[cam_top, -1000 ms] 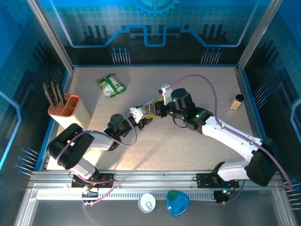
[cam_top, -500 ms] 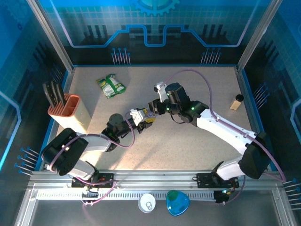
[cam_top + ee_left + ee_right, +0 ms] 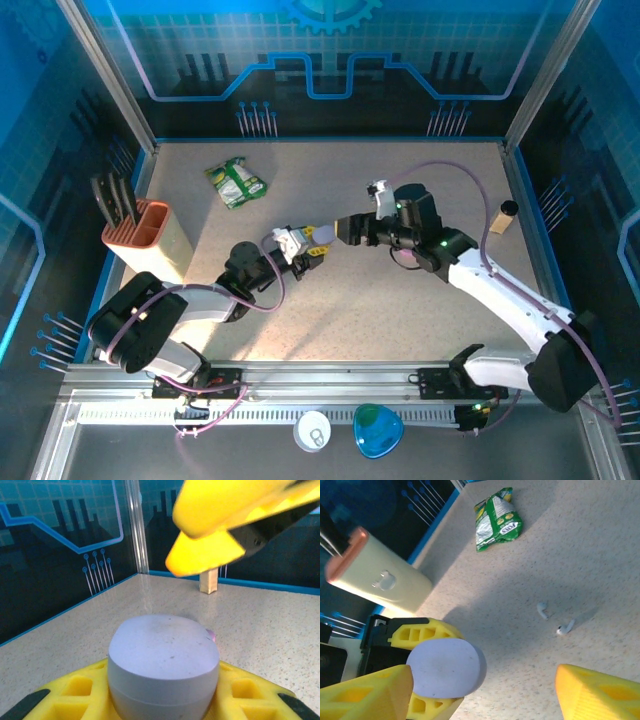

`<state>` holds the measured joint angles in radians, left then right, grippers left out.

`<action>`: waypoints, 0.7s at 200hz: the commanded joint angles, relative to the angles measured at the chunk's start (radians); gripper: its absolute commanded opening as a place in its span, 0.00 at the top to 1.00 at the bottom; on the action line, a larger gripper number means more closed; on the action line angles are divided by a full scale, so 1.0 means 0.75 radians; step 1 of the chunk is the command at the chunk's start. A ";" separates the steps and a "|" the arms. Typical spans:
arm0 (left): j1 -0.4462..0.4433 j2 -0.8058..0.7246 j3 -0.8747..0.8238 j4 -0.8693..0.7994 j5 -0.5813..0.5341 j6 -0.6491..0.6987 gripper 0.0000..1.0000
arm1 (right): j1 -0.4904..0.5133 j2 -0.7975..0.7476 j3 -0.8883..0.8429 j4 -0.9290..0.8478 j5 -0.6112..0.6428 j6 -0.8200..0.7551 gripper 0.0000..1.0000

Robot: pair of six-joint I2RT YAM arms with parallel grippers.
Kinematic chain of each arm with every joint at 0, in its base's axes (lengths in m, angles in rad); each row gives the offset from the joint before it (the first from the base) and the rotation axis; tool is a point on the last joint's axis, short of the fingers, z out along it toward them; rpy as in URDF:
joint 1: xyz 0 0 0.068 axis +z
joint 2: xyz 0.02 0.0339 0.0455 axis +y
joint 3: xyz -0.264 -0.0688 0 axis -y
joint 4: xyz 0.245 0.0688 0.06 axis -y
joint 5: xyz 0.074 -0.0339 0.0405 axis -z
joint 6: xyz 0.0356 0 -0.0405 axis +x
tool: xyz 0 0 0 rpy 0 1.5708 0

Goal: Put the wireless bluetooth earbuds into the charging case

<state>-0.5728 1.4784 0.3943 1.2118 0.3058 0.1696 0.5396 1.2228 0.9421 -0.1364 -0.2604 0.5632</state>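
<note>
Speckled table [image 3: 420,190]; left claw [image 3: 303,245] around lavender case [image 3: 445,667]

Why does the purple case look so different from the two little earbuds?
Size: the purple case is a chunky rounded pebble, while the earbuds are tiny, each with a thin stem.
Colour: the purple case looks pale lavender, and the earbuds look white.
Place: the purple case is gripped in the left tool, but the earbuds lie loose on the table, a little apart from each other.
Both look like smooth, pale plastic.

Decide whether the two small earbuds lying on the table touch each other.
Apart: right wrist view shows bare table between one earbud and the other earbud.
</note>
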 commanded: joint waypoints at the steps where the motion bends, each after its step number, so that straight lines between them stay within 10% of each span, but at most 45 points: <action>1: -0.004 -0.019 0.020 0.117 0.071 -0.065 0.67 | -0.050 -0.005 -0.076 0.209 -0.310 0.260 0.23; 74: -0.006 0.016 0.040 0.129 0.144 -0.095 0.68 | -0.063 0.150 -0.306 0.925 -0.592 0.671 0.27; 140: -0.006 0.021 0.024 0.128 0.087 -0.080 0.67 | -0.061 0.273 -0.308 1.150 -0.675 0.838 0.61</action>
<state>-0.5728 1.4803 0.4034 1.2781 0.3832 0.1093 0.4950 1.3998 0.7166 0.5758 -0.7017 1.1122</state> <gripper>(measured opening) 0.362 0.437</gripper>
